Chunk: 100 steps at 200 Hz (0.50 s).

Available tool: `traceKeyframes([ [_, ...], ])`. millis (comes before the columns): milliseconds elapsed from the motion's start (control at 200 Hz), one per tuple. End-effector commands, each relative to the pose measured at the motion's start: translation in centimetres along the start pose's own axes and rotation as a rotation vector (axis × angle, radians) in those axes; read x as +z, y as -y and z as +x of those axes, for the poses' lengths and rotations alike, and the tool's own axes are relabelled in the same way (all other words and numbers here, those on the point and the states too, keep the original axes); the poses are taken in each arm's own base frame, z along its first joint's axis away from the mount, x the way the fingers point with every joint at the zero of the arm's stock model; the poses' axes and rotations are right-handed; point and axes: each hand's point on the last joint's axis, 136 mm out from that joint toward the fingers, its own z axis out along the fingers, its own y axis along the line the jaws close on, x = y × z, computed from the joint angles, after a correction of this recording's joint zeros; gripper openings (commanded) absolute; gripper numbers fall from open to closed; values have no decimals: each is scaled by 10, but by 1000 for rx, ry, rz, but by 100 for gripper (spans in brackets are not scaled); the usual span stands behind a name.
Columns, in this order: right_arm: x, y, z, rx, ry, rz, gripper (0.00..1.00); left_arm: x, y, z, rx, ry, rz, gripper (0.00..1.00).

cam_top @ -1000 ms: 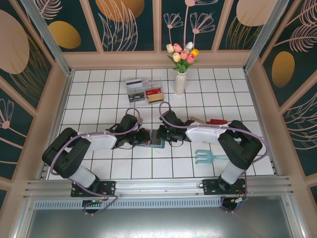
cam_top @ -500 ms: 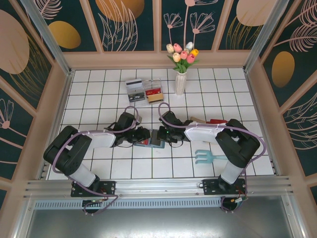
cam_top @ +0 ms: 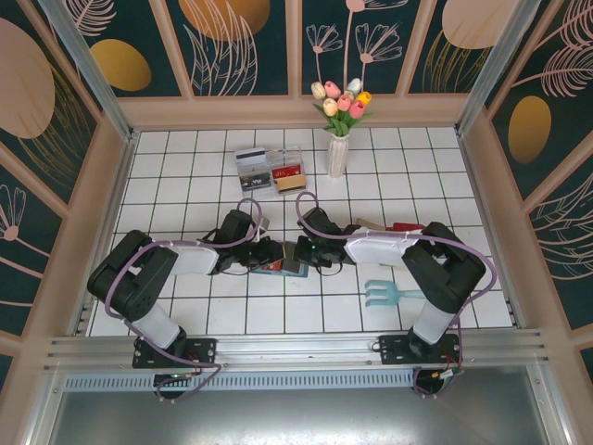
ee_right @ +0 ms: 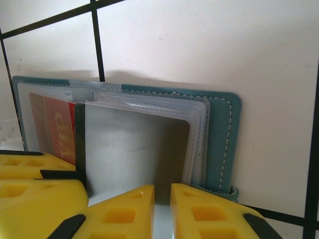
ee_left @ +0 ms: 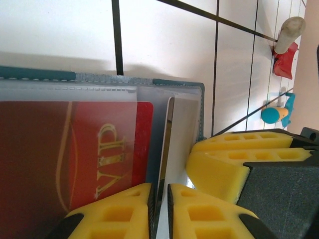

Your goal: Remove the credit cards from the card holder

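Loosely, left claw [ee_left: 159, 188] around credit card [ee_left: 167, 139]

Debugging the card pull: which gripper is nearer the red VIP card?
Left. The left gripper is closing on a grey card's edge right beside the red VIP card; the right gripper sits farther along the card holder, beyond that grey card.

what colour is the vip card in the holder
The card is red with gold letters; left wrist view shows it best.

Bright even light; wrist close-ups slightly soft
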Motion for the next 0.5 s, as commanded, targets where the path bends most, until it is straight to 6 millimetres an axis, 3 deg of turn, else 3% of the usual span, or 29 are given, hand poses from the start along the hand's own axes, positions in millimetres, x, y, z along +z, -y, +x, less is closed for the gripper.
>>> traceKeyframes([
  [0,9,14,9,15,-43,48,18,1,2,3,10,-17,27,16],
  [495,9,21,9,20,-41,78,18,-11,-5,-3,42,11,-20,2],
])
